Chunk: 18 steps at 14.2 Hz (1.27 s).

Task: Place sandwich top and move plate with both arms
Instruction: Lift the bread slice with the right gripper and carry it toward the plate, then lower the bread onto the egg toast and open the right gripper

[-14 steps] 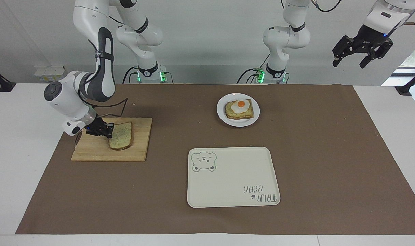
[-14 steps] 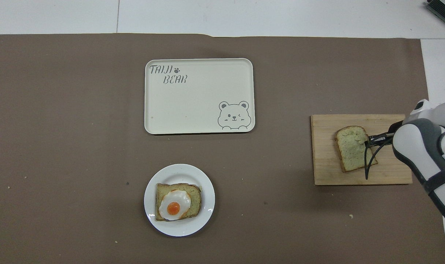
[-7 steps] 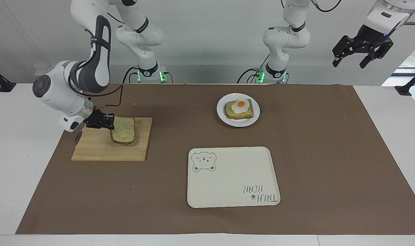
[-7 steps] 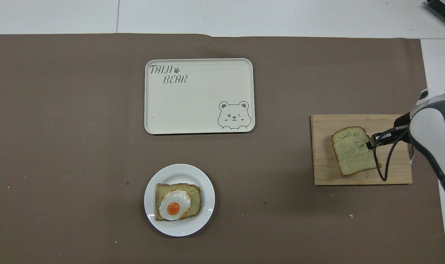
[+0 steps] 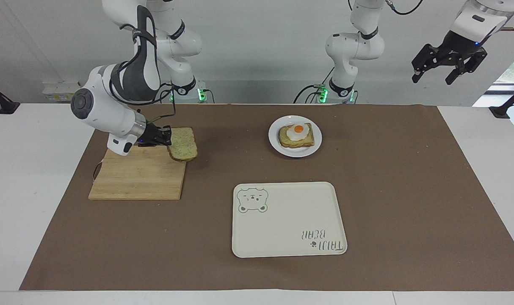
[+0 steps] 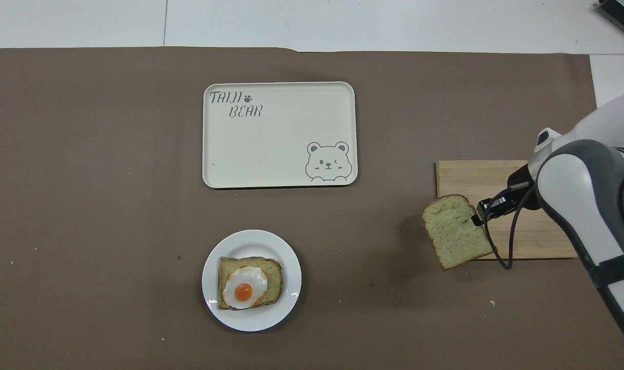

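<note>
Your right gripper (image 5: 167,137) is clamped on one crust edge of the sandwich top (image 5: 183,144), a speckled tan slice sticking out flat-ish from the fingertips, over the wooden board's (image 5: 138,180) corner. Its rounded end points away from the robots. Left gripper (image 5: 447,63) hangs open, waiting off the table's end.

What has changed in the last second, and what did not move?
The right gripper, shut on the sandwich top, lifted it off the cutting board and carried it toward the plate. The plate, egg toast, tray and raised, open left gripper stayed put.
</note>
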Tool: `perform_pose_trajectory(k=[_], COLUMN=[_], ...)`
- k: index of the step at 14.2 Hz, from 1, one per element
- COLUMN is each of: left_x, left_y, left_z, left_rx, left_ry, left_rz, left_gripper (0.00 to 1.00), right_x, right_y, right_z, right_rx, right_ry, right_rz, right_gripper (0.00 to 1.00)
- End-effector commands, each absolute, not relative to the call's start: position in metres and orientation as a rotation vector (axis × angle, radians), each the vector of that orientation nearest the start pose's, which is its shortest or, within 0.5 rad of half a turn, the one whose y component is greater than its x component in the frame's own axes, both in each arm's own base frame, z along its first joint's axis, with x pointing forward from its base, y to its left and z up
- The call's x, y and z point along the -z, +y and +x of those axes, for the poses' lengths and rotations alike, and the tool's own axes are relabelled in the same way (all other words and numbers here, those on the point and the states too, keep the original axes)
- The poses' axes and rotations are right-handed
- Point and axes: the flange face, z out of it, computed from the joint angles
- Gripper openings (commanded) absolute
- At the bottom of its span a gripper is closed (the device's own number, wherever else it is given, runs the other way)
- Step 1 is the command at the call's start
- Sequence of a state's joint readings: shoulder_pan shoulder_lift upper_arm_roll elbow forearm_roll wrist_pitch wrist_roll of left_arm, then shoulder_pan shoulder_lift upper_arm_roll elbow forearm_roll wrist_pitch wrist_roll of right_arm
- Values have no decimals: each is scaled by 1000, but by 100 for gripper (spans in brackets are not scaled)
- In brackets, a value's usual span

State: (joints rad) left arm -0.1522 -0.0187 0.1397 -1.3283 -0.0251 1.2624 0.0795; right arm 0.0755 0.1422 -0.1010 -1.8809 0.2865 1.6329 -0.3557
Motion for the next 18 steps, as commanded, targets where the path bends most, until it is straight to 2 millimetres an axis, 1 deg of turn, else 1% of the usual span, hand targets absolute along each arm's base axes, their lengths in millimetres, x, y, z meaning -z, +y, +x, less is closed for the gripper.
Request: perform_pose_trajectory(k=[1,3,5,6,9,11,12,14,15,16,18], left_x=[-721,-721,-720,-721,-721,-721,-721,-721,-721,-720,-720], left_y=[-6,-6,-6,-6,-7,-6,-7,-7,-6,-7,-6], left_z=[502,502,503,502,502,502,502,502,502,503,503], left_rx=[-76,-76,-79,-76,-76,-76,-76,-76,-76,-79,-79], left_ry=[164,164,164,164,167,164,167,167,164,167,164], left_rz=[-3176,-3176,-3176,-3176,-3176,-3176,-3176,-3176,-3176,-3176,-3176], left_gripper=[100,100,100,100,100,100,100,100,100,100,100], right_x=[-418,-423,-426,-427,-436,-437,-433,-432,-430,-426,-418], right_y=[68,116,162,181,233,262,281,310,332,348,375], right_z=[545,539,535,532,518,505,496,481,469,462,443], right_rx=[-500,-523,-490,-479,-468,-477,-478,-481,-491,-464,-447], right_ry=[-283,-188,-144,-113,3,18,11,29,43,72,70], right_rz=[-2722,-2732,-2736,-2736,-2710,-2704,-2704,-2694,-2698,-2704,-2714], right_gripper=[0,0,0,0,0,0,0,0,0,0,0])
